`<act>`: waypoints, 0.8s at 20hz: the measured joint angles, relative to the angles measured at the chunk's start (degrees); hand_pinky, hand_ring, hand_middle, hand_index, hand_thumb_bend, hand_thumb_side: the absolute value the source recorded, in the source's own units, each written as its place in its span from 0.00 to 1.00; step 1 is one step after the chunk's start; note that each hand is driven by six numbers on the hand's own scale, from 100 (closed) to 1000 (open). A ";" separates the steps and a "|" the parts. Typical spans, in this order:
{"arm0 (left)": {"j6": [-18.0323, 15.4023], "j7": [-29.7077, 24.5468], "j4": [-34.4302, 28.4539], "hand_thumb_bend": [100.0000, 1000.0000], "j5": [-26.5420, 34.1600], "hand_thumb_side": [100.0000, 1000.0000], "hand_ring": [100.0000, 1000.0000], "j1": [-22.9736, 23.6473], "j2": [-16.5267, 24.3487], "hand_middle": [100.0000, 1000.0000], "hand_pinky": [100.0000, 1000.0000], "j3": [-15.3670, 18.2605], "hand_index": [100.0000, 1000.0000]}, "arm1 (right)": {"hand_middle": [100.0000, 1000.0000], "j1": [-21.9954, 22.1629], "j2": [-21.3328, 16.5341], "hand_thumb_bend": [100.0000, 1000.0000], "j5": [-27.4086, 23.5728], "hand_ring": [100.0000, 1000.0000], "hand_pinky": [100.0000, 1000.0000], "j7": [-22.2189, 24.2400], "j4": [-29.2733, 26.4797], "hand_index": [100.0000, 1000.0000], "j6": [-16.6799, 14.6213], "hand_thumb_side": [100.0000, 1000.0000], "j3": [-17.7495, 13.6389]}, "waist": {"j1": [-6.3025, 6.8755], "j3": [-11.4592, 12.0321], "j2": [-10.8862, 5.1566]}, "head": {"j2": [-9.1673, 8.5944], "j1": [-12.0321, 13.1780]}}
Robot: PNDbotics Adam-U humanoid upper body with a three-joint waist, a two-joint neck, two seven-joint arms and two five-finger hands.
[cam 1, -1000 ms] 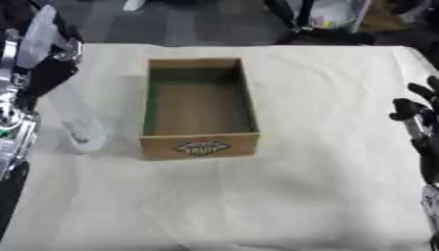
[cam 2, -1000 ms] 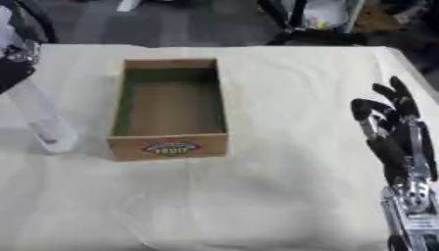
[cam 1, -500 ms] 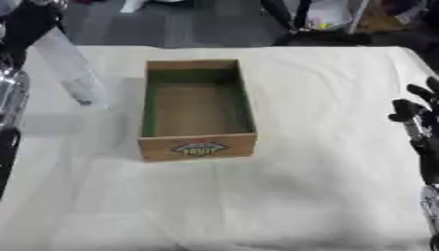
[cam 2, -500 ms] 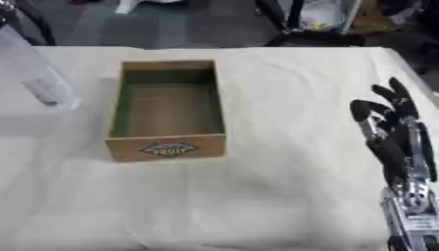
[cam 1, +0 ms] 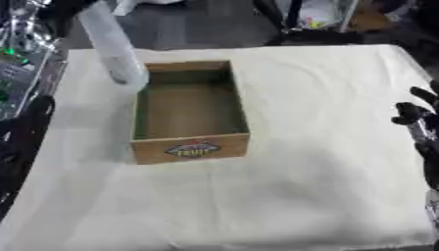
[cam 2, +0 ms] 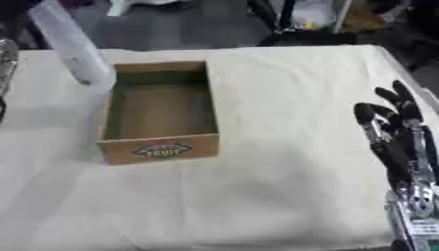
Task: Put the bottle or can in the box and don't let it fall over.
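Note:
A clear plastic bottle (cam 1: 111, 46) hangs tilted in the air, its lower end over the far left corner of the box. My left hand (cam 1: 67, 9) shows as a dark shape at the top left, shut on the bottle's upper end. The open cardboard box (cam 1: 190, 147), green inside with a fruit label on its front wall, stands on the cloth in the middle and holds nothing. My right hand (cam 2: 396, 133) rests open at the right edge, fingers up, far from the box.
A cream cloth (cam 1: 300, 186) covers the table. My left arm (cam 1: 19, 59), silver with green lights, runs along the left edge. Dark chair legs and clutter (cam 2: 300, 19) stand beyond the table's far edge.
The bottle has left the cloth to the left of the box, risen and moved right to the box's far left corner. The right hand has stayed put.

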 measured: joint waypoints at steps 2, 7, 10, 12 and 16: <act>-0.54 -1.09 2.79 0.00 -0.96 0.09 0.33 -0.42 -1.25 0.14 0.56 -0.93 0.42 | 0.84 -0.32 0.00 0.59 -0.21 0.74 0.64 0.12 0.00 1.00 -0.01 0.52 0.08 | 0.01 -0.49 0.21 | -0.01 0.23; -2.17 -3.73 9.30 0.00 -1.97 0.11 0.33 -0.66 -4.03 0.14 0.56 -2.71 0.42 | 0.84 -0.43 0.01 0.59 -0.53 0.74 0.64 0.29 0.00 1.00 0.04 0.52 0.34 | 0.04 -1.61 0.70 | -0.04 0.36; -2.69 -5.28 11.79 0.00 -2.46 0.20 0.39 -0.21 -5.11 0.20 0.58 -3.65 0.48 | 0.84 -0.44 0.01 0.58 -0.69 0.74 0.64 0.34 0.00 1.00 -0.01 0.52 0.34 | 0.04 -1.85 0.90 | -0.04 0.35; -2.77 -6.53 12.53 0.08 -3.12 0.31 0.48 0.61 -5.33 0.32 0.61 -4.30 0.59 | 0.84 -0.44 0.02 0.58 -0.76 0.74 0.64 0.35 0.00 1.00 -0.01 0.52 0.34 | 0.04 -1.83 0.93 | -0.04 0.33; -2.80 -8.99 12.32 0.30 -4.49 0.53 0.63 2.63 -5.32 0.48 0.67 -4.99 0.70 | 0.84 -0.45 0.02 0.58 -0.77 0.74 0.64 0.35 0.00 1.00 -0.01 0.52 0.34 | 0.21 -1.38 0.95 | -0.05 0.16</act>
